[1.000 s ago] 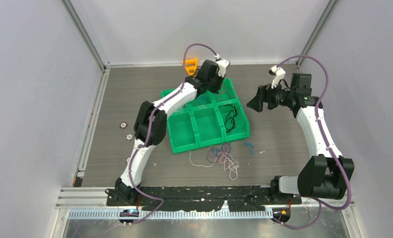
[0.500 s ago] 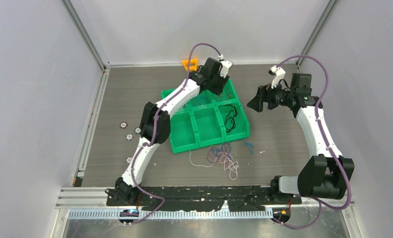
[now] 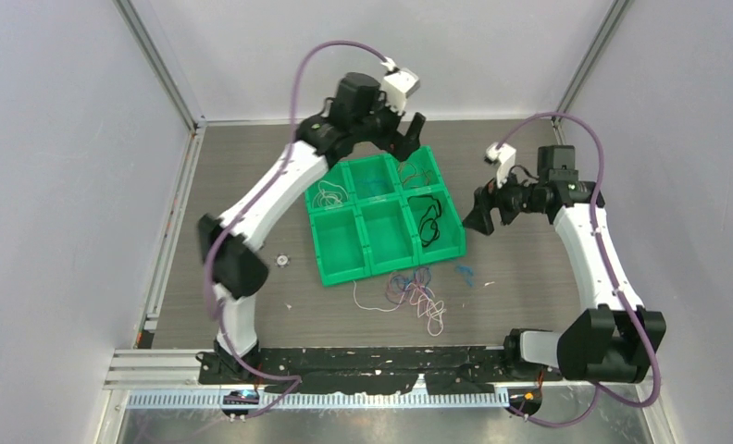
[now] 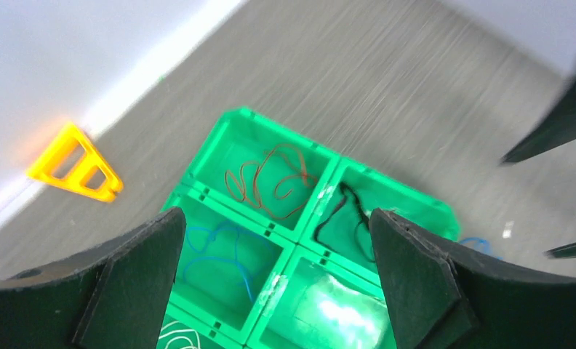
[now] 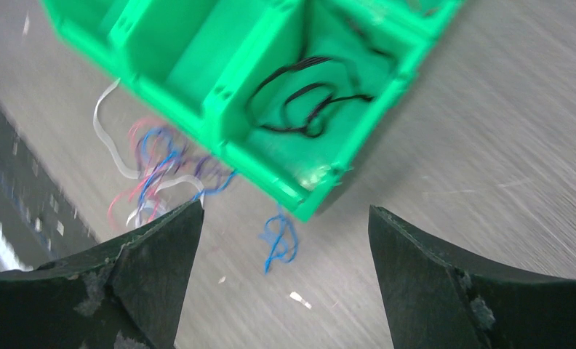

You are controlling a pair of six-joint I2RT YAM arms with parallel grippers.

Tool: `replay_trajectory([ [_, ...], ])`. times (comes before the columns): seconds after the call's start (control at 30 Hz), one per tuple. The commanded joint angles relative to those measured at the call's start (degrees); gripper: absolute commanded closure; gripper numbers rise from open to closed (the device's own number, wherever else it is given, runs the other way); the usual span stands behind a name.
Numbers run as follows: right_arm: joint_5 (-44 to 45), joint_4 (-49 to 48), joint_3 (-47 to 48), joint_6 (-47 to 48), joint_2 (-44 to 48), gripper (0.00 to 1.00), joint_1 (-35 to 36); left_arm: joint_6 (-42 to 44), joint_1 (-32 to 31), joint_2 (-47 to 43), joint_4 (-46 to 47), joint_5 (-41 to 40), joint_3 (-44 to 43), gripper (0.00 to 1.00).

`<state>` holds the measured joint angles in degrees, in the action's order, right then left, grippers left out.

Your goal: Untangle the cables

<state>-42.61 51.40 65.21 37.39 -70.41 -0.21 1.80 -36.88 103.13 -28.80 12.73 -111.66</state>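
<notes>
Hovering left hand (image 3: pixel 411 141) over tray rim (image 3: pixel 361 162)

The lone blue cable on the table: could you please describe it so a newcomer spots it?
Find the green tray on the table. Just off its near right corner lies a small blue cable by itself, apart from the many-coloured tangle to its left.
</notes>
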Motion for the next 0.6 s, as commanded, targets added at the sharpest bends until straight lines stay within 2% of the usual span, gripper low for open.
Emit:
replay_trajectory([
  [0.0, 5.62, 11.86, -6.53, 12.45, 6.77, 0.11, 12.91, -1.45, 2.10, -18.60, 8.28, 8.06, 19.21, 0.00],
  [0.1, 8.10, 7.21, -12.55, 8.27, 9.02, 0.13, 21.02, -0.85, 2.49, -30.41, 9.75, 10.12, 31.84, 0.00],
  [0.2, 9.42, 0.78, -15.62, 4.37, 8.98, 0.15, 30.30, 0.07, 2.58, -41.24, 7.16, 11.98, 42.57, 0.01],
  [0.3, 14.24, -4.99, -17.75, 1.74, 4.66, 0.14, 37.74, 0.68, 2.62, -48.53, 4.02, 9.91, 50.01, 0.00],
  [0.4, 18.82, -11.86, -18.60, -0.68, -0.55, 0.15, 40.30, 3.47, 2.65, -53.95, 0.72, 10.47, 54.66, 0.01],
  [0.47, 21.76, -14.97, -19.23, -0.87, -3.52, 0.23, 40.59, 7.07, 2.65, -56.86, -1.20, 10.91, 56.51, 0.00],
  [0.5, 22.25, -15.56, -19.50, -0.72, -4.56, 0.35, 40.63, 8.92, 2.64, -57.26, -2.31, 11.44, 57.27, 0.01],
  [0.53, 22.60, -15.72, -19.26, -0.27, -4.85, 0.43, 40.63, 10.40, 2.67, -58.14, -2.95, 11.80, 57.63, 0.03],
  [0.57, 22.32, -14.51, -18.90, -0.03, -4.57, 0.67, 40.64, 12.28, 2.69, -58.77, -3.42, 13.12, 57.96, 0.05],
])
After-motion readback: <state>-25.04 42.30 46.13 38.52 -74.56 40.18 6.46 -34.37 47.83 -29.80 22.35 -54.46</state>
